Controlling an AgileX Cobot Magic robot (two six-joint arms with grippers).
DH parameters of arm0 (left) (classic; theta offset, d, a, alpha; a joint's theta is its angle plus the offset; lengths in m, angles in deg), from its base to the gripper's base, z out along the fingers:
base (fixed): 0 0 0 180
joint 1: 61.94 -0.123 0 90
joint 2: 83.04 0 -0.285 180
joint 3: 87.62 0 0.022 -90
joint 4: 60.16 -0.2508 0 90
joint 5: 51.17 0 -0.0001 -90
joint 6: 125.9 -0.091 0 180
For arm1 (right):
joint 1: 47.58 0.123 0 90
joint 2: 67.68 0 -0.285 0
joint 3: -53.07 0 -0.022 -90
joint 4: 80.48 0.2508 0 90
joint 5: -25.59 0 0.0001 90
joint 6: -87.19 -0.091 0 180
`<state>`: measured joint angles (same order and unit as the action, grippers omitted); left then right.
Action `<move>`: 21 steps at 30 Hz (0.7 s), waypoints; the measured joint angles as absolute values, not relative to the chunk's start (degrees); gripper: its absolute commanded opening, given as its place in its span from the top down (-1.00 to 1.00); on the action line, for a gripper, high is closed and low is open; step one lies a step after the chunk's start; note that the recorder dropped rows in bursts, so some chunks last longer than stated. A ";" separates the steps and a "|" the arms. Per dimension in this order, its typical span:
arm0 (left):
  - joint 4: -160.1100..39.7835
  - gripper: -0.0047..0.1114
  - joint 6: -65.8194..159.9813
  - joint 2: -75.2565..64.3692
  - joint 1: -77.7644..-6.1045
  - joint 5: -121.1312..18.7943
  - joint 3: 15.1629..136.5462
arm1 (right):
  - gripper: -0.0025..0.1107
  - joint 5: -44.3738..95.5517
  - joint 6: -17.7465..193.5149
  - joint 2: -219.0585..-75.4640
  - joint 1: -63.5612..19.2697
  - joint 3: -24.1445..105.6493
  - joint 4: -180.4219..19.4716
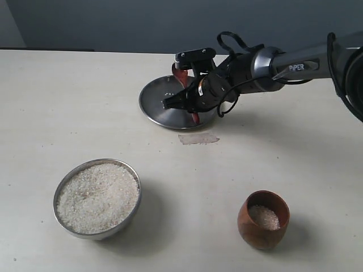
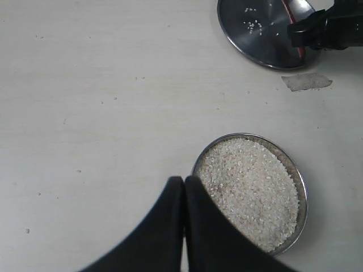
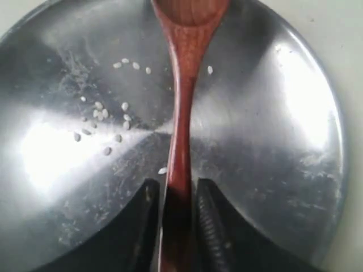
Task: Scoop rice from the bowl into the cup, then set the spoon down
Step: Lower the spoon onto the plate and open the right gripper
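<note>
The steel bowl stands at the front left, filled with a heap of rice; the left wrist view shows its rim and the rice. At the front right stands the wooden cup, with some rice in it. The spoon lies on the flat steel plate. My right gripper straddles its handle, with a thin gap at each finger. In the exterior view that gripper hovers low over the plate. My left gripper is shut and empty, held high above the table.
A few loose rice grains lie on the plate. A patch of tape is stuck to the table just in front of the plate. The right arm reaches in from the right edge.
</note>
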<state>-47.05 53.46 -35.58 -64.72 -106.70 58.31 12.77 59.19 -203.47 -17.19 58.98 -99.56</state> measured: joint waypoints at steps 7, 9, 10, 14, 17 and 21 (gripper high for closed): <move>-47.05 0.91 53.46 -35.58 -64.72 -106.70 58.31 | 0.25 12.40 59.19 -203.35 -17.19 59.23 -99.43; -47.05 0.91 53.46 -35.58 -64.72 -106.70 58.31 | 0.25 12.40 59.19 -202.51 -17.11 59.23 -99.43; -47.05 0.91 53.46 -35.58 -64.72 -106.70 58.31 | 0.26 12.27 59.19 -202.06 -17.11 59.23 -99.43; -47.05 0.91 53.46 -35.58 -64.72 -106.70 58.31 | 0.27 10.69 59.19 -197.46 -17.11 59.23 -99.34; -47.05 0.91 53.46 -35.58 -64.72 -106.70 58.31 | 0.27 7.74 59.51 -193.36 -17.11 59.31 -100.43; -47.05 0.91 53.46 -35.58 -64.72 -106.70 58.31 | 0.40 1.80 60.38 -189.34 -17.11 59.31 -102.99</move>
